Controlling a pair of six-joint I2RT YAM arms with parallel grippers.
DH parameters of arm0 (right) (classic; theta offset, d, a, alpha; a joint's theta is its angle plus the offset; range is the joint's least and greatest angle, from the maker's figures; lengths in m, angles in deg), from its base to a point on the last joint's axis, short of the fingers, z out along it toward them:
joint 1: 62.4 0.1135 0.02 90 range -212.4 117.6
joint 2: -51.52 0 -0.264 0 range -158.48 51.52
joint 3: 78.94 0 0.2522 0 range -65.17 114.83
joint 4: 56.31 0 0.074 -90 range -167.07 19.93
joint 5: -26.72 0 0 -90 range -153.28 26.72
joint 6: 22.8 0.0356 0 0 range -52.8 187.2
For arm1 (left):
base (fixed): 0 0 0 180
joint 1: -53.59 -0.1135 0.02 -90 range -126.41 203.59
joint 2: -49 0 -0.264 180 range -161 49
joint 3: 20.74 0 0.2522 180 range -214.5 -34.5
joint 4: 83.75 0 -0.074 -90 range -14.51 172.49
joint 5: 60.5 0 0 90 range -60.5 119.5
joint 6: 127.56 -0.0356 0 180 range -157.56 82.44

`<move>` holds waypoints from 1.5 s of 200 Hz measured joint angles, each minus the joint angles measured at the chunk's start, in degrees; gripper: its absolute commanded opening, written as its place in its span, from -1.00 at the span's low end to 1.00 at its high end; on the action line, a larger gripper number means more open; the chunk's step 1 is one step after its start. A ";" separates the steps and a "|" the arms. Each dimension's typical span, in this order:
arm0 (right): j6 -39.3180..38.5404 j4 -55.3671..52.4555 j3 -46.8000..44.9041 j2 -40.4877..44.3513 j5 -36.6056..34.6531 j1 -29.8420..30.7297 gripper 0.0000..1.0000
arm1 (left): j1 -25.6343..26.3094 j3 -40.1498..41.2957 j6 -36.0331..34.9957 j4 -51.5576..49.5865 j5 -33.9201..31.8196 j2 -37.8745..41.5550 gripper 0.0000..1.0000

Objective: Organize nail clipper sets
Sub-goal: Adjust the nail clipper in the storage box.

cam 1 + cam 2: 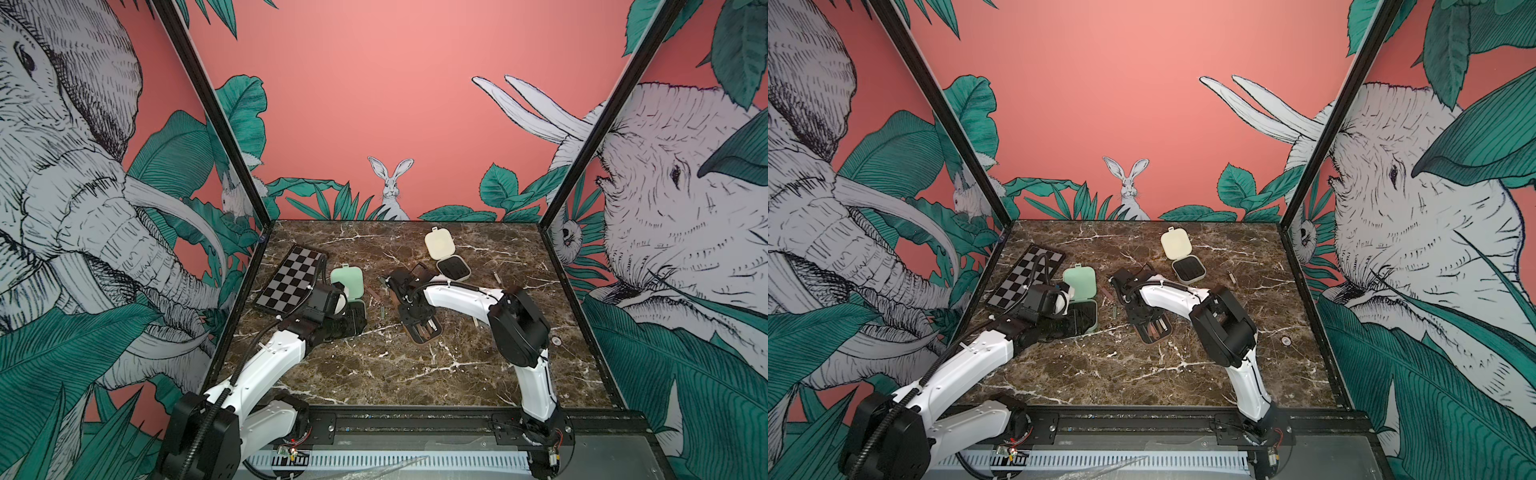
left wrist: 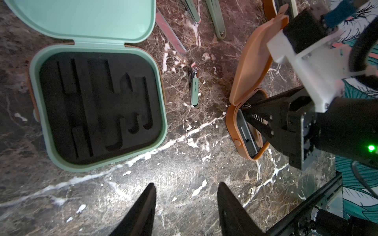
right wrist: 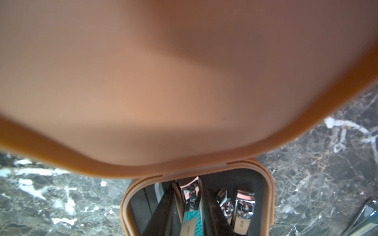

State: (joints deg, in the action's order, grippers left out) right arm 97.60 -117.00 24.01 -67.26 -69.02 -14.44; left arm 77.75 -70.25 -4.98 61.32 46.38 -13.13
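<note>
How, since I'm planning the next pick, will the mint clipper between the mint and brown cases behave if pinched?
The mint clipper looks like rigid metal, so probably stiff and dense for its size. Lying flat on the marble table, it seems unlikely to roll, but its glossy body might skid.

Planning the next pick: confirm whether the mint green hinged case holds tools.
No, the black foam insert in the mint green case shows only empty slots.
</note>
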 measured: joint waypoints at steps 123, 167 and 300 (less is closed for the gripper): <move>-0.59 -0.61 -1.86 4.94 0.33 -0.07 -0.30 | 0.00 0.00 0.00 0.00 0.00 0.00 0.02; -0.90 -0.46 -7.30 7.28 1.86 -0.07 -0.34 | 0.00 0.00 0.00 0.00 0.00 0.00 0.02; -1.29 2.03 -10.25 8.92 4.11 -0.11 -0.61 | 0.00 0.00 0.44 0.00 0.00 0.04 0.02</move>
State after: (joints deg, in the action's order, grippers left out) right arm 96.31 -114.97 13.76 -58.34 -64.91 -14.54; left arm 77.75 -70.25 -4.54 61.32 46.38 -13.08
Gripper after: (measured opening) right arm 0.208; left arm 0.513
